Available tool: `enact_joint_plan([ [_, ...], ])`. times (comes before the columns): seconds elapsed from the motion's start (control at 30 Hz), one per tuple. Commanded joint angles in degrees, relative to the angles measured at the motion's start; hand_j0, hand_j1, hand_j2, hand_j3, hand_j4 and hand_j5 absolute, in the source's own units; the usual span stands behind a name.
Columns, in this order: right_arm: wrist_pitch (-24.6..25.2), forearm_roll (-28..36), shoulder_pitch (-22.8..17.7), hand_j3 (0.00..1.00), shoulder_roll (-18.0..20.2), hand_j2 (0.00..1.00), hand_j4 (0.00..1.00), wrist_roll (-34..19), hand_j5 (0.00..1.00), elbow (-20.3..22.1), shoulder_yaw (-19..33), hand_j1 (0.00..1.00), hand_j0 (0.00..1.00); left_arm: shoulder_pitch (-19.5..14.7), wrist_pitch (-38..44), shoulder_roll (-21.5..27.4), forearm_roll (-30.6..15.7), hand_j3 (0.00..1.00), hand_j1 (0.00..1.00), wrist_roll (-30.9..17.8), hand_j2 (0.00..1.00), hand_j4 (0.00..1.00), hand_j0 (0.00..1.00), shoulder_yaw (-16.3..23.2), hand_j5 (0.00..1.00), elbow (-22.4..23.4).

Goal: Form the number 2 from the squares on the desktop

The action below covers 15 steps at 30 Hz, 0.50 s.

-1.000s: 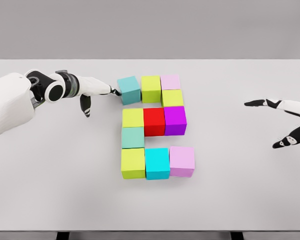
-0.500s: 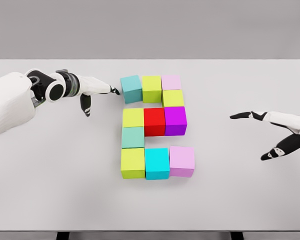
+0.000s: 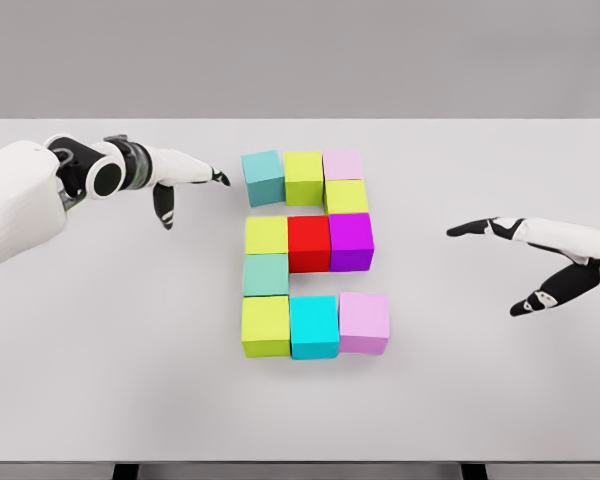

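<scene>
The coloured cubes form a nearly finished 2 at the table's (image 3: 100, 400) centre. The teal cube (image 3: 263, 177) at the far left sits slightly askew. The left hand (image 3: 175, 175), fingers extended, holds nothing just left of it. The right hand (image 3: 525, 255) hovers open, well apart. A judged next move: a small squaring nudge.

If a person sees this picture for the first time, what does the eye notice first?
The bright cubes at the table's middle, already shaped like a 2, with the red cube at their centre. Next, the two white arms: the left hand open near the teal cube, the right hand open, apart at the right.
</scene>
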State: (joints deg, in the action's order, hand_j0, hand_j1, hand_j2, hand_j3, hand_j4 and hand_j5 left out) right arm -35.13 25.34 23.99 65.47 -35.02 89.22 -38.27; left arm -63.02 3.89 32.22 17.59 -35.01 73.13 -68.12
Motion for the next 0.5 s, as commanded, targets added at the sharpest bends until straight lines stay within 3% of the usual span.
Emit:
enact_joint_plan([
  [0.0, 0.13, 0.15, 0.0, 1.0, -0.25, 1.0, 1.0, 0.02, 1.0, -0.19, 0.39, 1.0, 1.0, 0.0, -0.02, -0.49, 0.07, 1.0, 1.0, 0.01, 1.0, 1.0, 1.0, -0.09, 1.0, 1.58],
  [0.47, 0.13, -0.12, 0.0, 1.0, -1.04, 1.0, 1.0, 0.02, 1.0, -0.54, 0.48, 1.0, 1.0, -0.88, -0.11, -4.1, 0.78, 1.0, 1.0, 0.01, 1.0, 1.0, 1.0, -0.36, 1.0, 4.84],
])
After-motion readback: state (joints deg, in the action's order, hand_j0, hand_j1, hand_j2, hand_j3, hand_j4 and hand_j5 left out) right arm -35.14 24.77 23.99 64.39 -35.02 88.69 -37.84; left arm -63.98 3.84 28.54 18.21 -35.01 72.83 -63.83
